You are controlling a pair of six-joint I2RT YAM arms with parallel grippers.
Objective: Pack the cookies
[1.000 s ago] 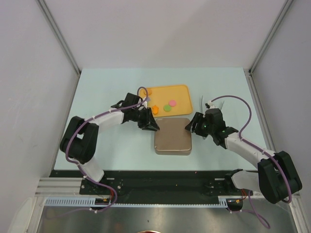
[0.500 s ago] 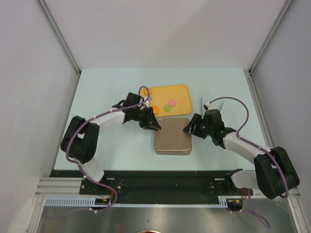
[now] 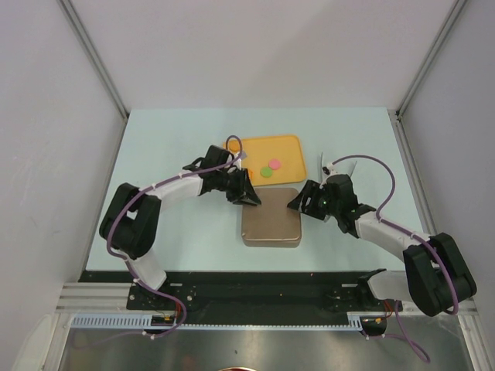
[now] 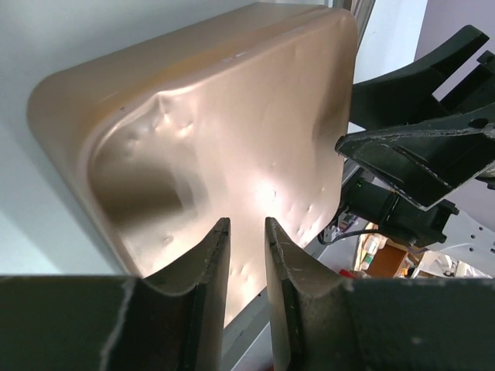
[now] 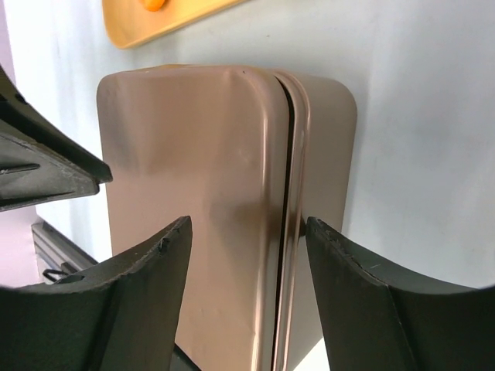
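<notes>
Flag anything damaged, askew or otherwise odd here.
The bronze tin is dented. The left wrist view shows a crease and several small dimples across its top face, mostly near one corner. The cookies lie flat on the orange tray, and nothing looks spilled.

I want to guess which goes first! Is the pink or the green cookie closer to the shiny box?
The green cookie, near the tray edge facing the bronze tin; the pink cookie sits just beyond it.
</notes>
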